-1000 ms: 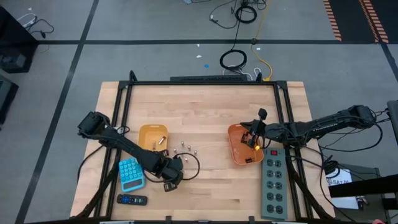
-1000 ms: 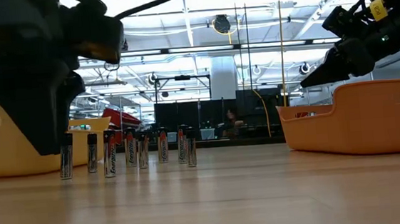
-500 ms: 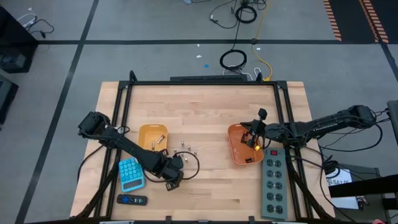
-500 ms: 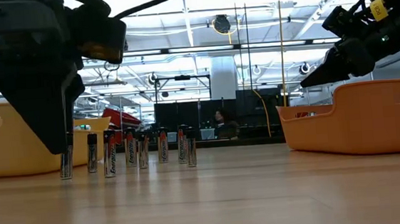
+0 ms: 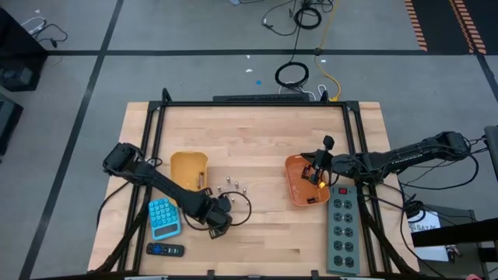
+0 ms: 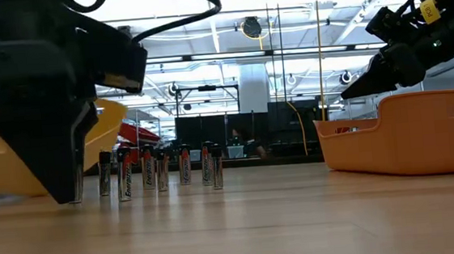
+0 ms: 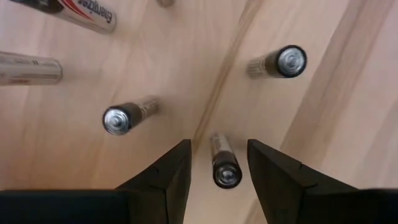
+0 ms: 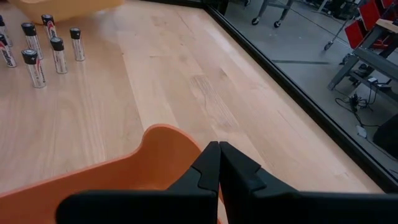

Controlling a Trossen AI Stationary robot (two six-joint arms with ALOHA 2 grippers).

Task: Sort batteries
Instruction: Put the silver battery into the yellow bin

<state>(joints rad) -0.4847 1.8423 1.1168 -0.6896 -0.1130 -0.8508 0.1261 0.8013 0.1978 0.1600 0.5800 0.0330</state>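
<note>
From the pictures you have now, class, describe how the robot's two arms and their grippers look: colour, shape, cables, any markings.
Both arms are dark, slim and jointed, trailing black cables. The left gripper has two matte black, wedge-shaped fingers that taper to blunt tips. The right gripper has the same black, angular fingers. In the low view the right arm's wrist carries a yellow label with dark print and a small green light.

Blue calculator (image 5: pixel 161 215), black remote (image 5: pixel 165 250), grey power strip (image 5: pixel 343 229), two orange trays (image 5: pixel 189 170) on wooden table (image 5: pixel 257 140)
</note>
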